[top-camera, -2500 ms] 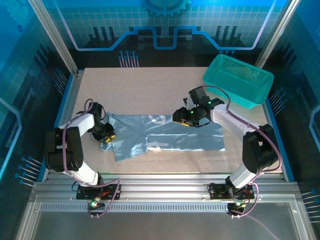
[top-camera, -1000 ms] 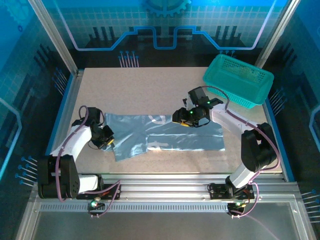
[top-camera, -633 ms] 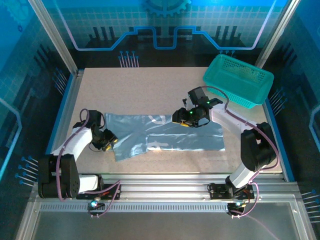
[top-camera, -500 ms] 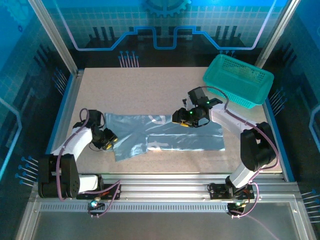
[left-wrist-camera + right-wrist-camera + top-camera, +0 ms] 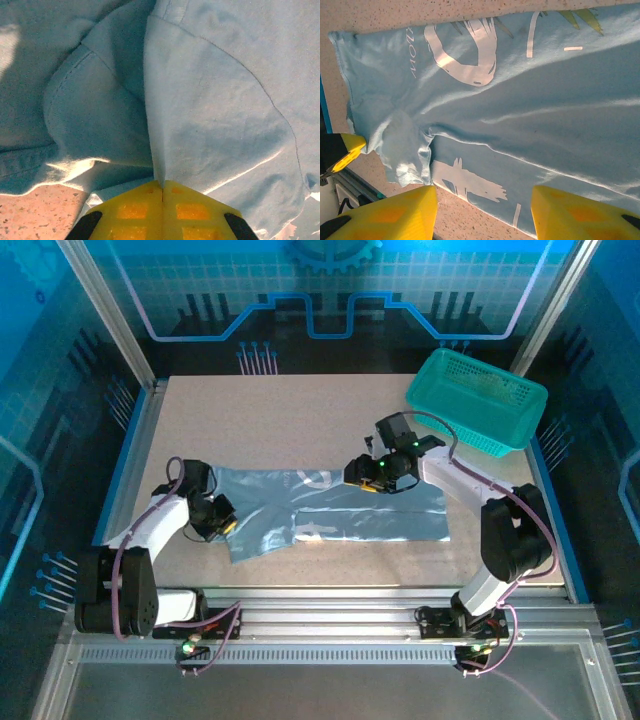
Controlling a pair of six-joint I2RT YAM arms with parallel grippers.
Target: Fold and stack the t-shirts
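As its wrist view reveals, left gripper [image 5: 161, 189] pinches t-shirt [image 5: 215, 115]; right gripper [image 5: 482, 202] stands open.

Here's a robotics lab cell: a speckled beige table [image 5: 300, 410] boxed in by aluminium frame posts [image 5: 105, 310], blue wall panels [image 5: 330, 280] printed with circuit lines and a gear, slotted metal rails [image 5: 320, 615] along the table's near edge, and two cabled robot arms [image 5: 505, 540] bolted there.

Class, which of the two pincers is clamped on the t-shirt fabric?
The left pincer: it is shut on a fold of the t-shirt, while the right pincer stands open.
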